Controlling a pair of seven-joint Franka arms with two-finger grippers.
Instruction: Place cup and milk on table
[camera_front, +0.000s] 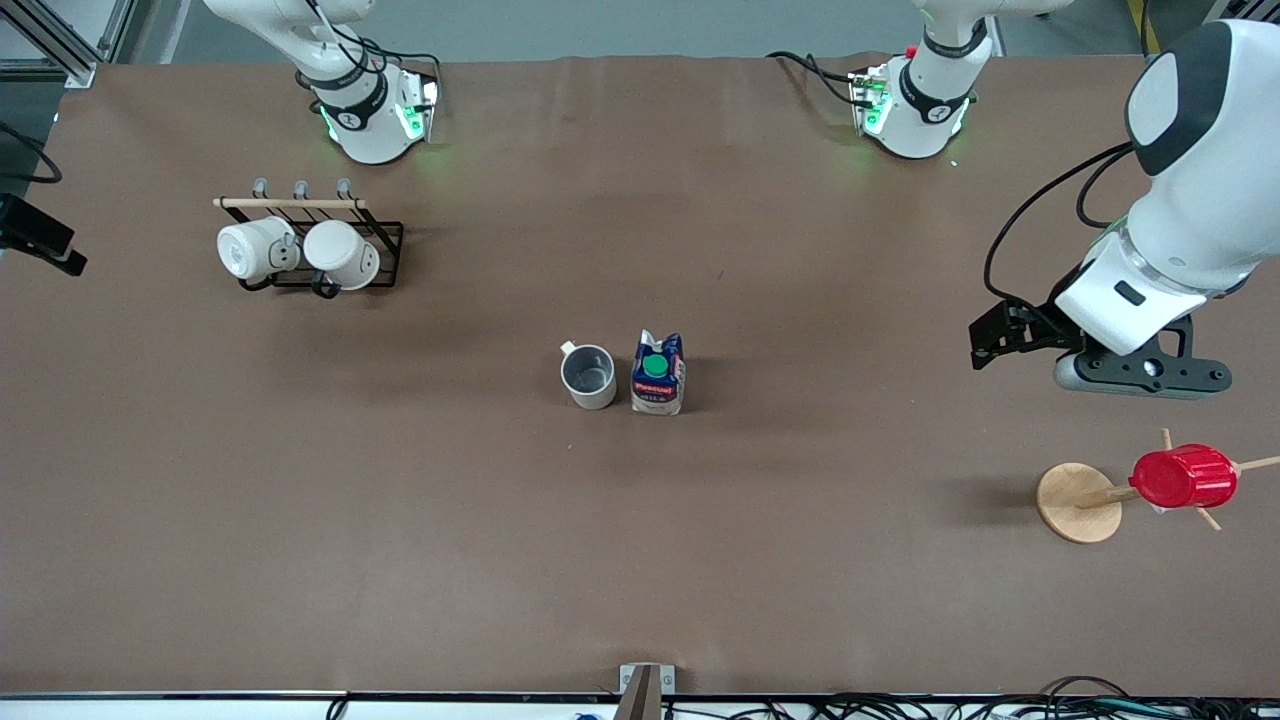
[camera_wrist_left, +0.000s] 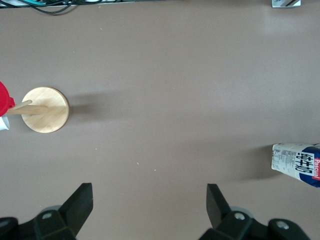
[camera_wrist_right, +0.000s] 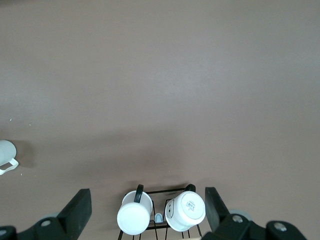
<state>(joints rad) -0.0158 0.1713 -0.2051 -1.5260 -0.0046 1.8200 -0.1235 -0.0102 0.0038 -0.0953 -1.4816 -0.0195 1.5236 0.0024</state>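
The cup (camera_front: 589, 376), off-white with a grey inside, stands upright on the brown table (camera_front: 640, 560) near its middle. The milk (camera_front: 658, 373), a blue and white carton with a green cap, stands upright close beside the cup, toward the left arm's end. My left gripper (camera_front: 992, 340) hangs open and empty over bare table at the left arm's end. Its wrist view shows its open gripper (camera_wrist_left: 149, 200) and the milk (camera_wrist_left: 297, 163) at the edge. My right gripper (camera_wrist_right: 146, 207) is open and empty above the mug rack. The cup (camera_wrist_right: 6, 155) shows at that view's edge.
A black wire rack (camera_front: 385, 232) holds two white mugs (camera_front: 300, 250) toward the right arm's end. A wooden stand (camera_front: 1078, 502) with a red ribbed cup (camera_front: 1183, 477) on a peg stands at the left arm's end, nearer the camera than the left gripper.
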